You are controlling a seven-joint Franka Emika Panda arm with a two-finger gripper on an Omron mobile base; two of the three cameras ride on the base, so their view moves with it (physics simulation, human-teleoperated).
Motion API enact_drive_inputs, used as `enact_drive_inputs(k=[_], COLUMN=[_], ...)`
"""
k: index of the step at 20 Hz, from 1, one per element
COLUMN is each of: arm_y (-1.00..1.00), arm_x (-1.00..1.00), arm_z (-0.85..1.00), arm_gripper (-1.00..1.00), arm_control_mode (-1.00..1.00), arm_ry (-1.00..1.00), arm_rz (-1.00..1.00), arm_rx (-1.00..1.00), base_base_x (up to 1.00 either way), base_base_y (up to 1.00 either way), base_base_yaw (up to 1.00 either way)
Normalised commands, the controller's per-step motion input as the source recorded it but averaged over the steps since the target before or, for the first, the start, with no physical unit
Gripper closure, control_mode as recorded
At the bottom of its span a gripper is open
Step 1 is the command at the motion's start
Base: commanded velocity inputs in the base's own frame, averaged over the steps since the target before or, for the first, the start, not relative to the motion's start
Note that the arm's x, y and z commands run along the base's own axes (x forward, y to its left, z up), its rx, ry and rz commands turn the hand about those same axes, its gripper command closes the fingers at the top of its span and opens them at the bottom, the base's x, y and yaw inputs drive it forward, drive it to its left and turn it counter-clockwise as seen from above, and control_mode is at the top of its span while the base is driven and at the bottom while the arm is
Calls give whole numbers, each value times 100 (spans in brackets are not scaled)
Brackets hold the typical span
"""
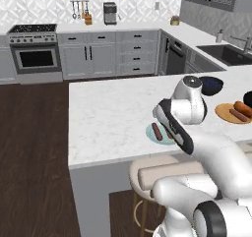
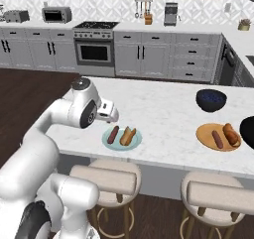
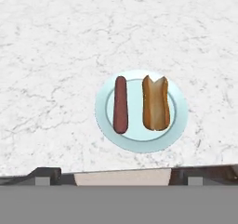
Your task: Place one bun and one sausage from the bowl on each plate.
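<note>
Blue-green plate (image 3: 141, 110) below raised arm, jaws open.

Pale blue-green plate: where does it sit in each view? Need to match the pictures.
Left base view: pale blue-green round plate at centre, near the counter's front edge, partly hidden behind the white arm; a sausage shows on it.
Right base view: left of centre, near the front edge, above a stool.
Hand view: right of centre, brown sausage left, split tan bun right.
Shared landmark: that sausage on the plate.
</note>
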Motion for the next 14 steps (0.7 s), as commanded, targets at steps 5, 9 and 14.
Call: enact_drive_inputs(k=[5,9,14], arm_y=[-1,-1,-4], arm_x=[-100,-94,-49], arm_z=[34,34,48], arm_gripper=[-100,-100,-100], arm_control_mode=[-100,-100,-100], arm_ry=[0,0,0], arm_rz=[0,-3,-8], arm_rx=[0,0,0], base_base_x=[0,0,0], base_base_y=[0,0,0], base_base_yaw=[0,0,0])
